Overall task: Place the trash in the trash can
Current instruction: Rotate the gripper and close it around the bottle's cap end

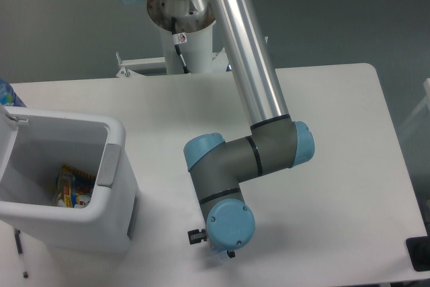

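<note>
The white trash can [101, 223] stands at the bench's [336, 139] left edge, colourful wrappers [70, 189] inside. Near the front edge, the gripper [213, 252] points down beneath the arm's wrist [230, 223], which hides its jaws: cannot tell their state. The bottle is hidden.

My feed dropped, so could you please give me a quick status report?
Gripper under the wrist, jaws unseen. Bottle hidden beneath arm. Trash can left, open, path clear.

Glossy white plastic trash can [114, 223]; matt white table [336, 139]; polished metal arm [248, 52].
</note>
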